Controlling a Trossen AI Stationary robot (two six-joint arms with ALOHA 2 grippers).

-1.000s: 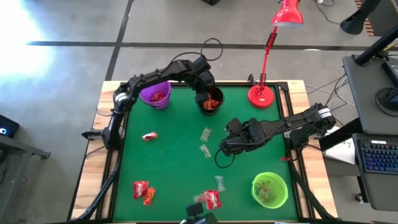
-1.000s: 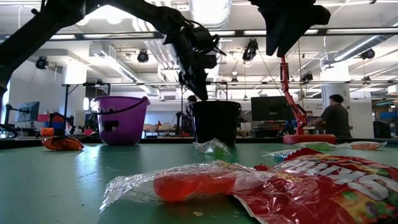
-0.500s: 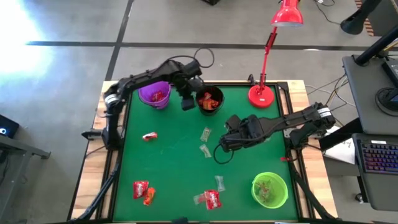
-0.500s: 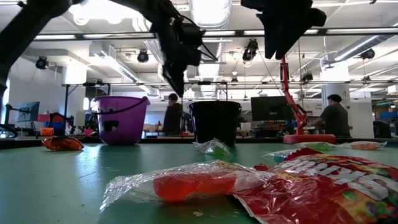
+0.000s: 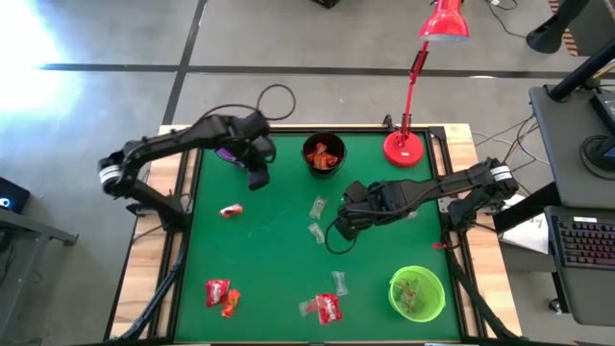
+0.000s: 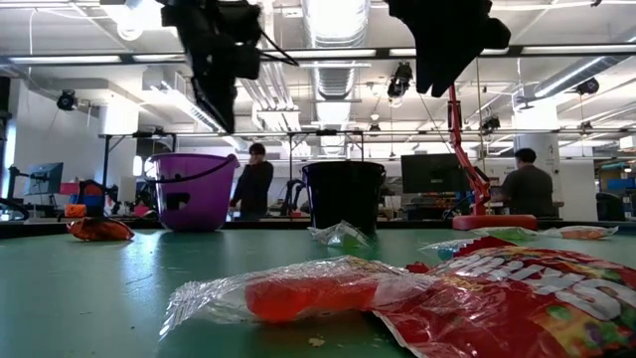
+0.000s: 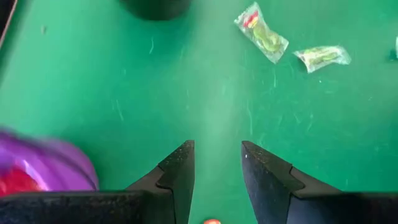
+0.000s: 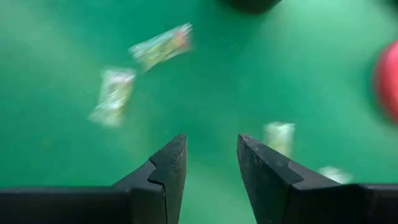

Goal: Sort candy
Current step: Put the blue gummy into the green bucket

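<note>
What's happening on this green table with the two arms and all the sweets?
Two robot arms are sorting wrapped candy into cups by colour. The left gripper hangs empty and open beside the purple cup. The right gripper hovers open and empty over mid-table, next to two greenish candies. The black cup holds orange pieces, the green cup greenish ones. Several red and orange candies lie loose on the green mat.

Candy lies scattered mid-table, between far cups and a near cup.
</note>
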